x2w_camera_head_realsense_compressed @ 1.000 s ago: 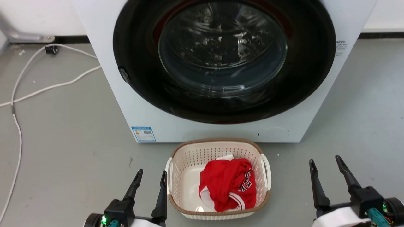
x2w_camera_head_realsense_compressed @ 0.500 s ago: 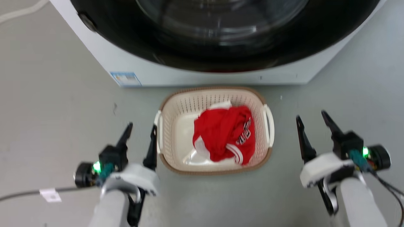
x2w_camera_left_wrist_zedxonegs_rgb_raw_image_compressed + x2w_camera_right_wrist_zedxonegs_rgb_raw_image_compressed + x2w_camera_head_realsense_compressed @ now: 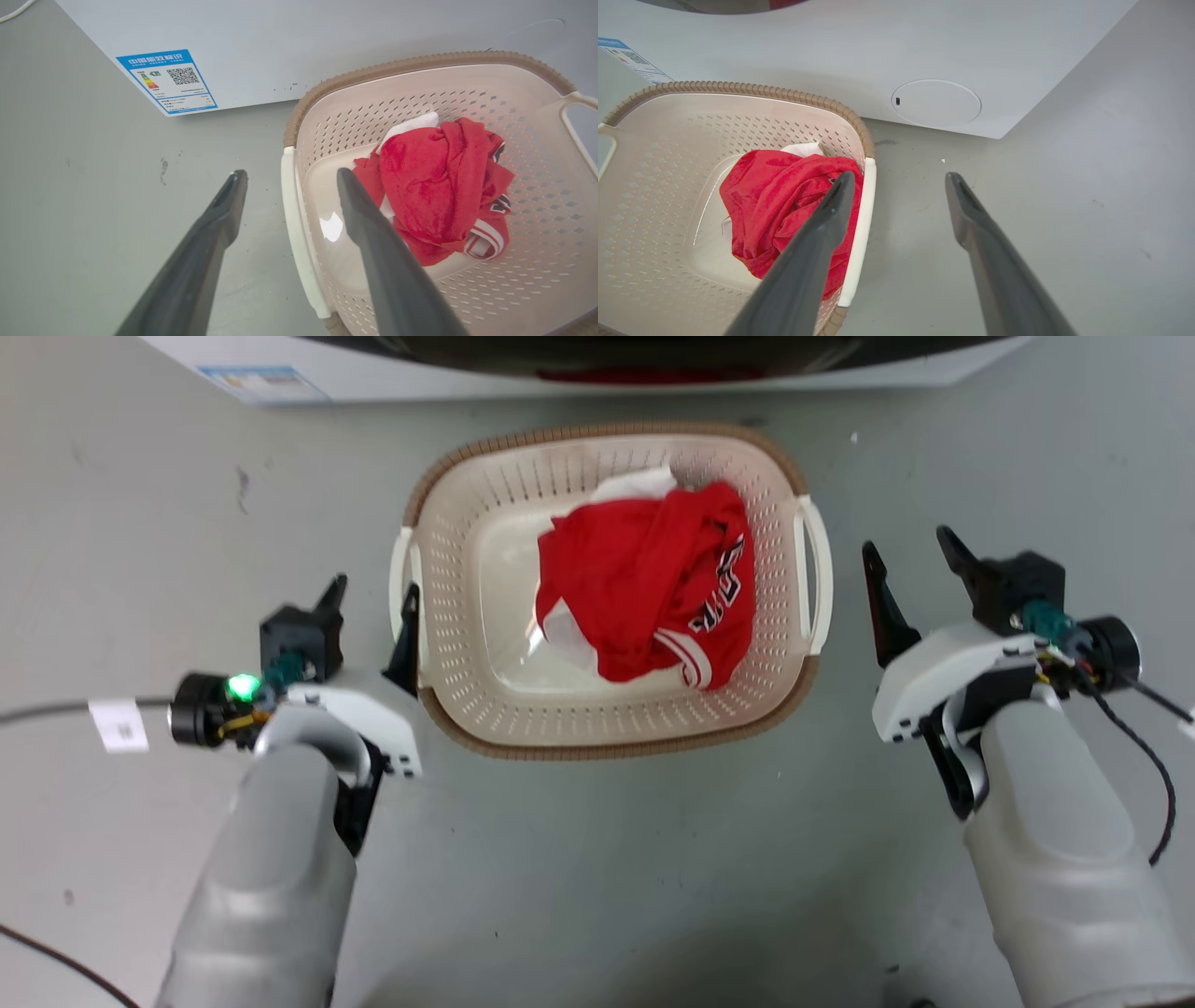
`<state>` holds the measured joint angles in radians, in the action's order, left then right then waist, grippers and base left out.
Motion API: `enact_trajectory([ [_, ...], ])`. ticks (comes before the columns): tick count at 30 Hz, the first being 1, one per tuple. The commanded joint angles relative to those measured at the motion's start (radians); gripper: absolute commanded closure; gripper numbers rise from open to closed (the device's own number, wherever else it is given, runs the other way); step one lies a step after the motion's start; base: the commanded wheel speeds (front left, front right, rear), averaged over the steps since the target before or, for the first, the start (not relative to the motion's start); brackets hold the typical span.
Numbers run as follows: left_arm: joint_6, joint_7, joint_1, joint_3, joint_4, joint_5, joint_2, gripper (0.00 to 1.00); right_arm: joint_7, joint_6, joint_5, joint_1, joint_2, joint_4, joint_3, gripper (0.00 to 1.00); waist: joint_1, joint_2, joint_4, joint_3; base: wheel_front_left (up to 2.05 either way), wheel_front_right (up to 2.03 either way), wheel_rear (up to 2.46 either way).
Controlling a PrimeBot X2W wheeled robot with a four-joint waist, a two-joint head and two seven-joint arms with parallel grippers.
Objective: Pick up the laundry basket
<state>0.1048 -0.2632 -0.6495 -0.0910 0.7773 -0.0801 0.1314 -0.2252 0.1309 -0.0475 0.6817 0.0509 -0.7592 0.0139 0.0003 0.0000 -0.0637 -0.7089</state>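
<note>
i've bent lower, so my left pincer (image 3: 373, 588) now gapes astride the left handle (image 3: 299, 233) of the laundry basket (image 3: 607, 749) on the floor (image 3: 597, 877) before the washing machine (image 3: 420, 378), right pincer (image 3: 907, 543) agape just beside it, nothing gripped yet.

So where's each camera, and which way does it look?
Head view: on the head, looking down at the laundry basket; both forearms and open jaws flank it.
Left wrist view: along the left jaws toward the basket's left handle.
Right wrist view: along the right jaws, beside the right handle.
All share the red garment.
</note>
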Motion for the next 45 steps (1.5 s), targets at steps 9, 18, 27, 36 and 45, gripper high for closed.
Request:
enact_trajectory([
  [9, 0.016, -0.001, -0.202, -0.025, 0.224, -0.007, 0.030, 0.00, 0.010, 0.000, 0.057, 0.142, -0.001, -0.138, 0.084, 0.00, -0.0003, 0.0000, 0.003, -0.117, 0.00, 0.00, 0.00],
  [18, 0.025, 0.013, -0.309, -0.085, 0.368, -0.021, 0.024, 0.00, 0.056, 0.000, 0.085, 0.248, -0.001, -0.258, 0.101, 0.00, -0.0003, 0.0000, 0.009, -0.156, 0.00, 0.00, 0.00],
  [27, 0.026, 0.084, -0.389, -0.178, 0.440, -0.069, 0.019, 0.00, 0.154, 0.000, 0.111, 0.336, -0.001, -0.344, 0.150, 0.00, -0.0003, 0.0000, 0.006, -0.192, 0.00, 0.00, 0.00],
  [36, 0.026, 0.183, -0.431, -0.298, 0.433, -0.182, 0.043, 0.00, 0.246, 0.000, 0.173, 0.393, -0.001, -0.394, 0.212, 0.00, -0.0003, 0.0000, 0.011, -0.219, 0.00, 0.00, 0.00],
  [45, 0.025, 0.215, -0.421, -0.409, 0.395, -0.280, 0.073, 0.00, 0.254, 0.000, 0.185, 0.415, -0.001, -0.434, 0.234, 0.00, -0.0003, 0.0000, 0.017, -0.229, 0.00, 0.00, 0.00],
])
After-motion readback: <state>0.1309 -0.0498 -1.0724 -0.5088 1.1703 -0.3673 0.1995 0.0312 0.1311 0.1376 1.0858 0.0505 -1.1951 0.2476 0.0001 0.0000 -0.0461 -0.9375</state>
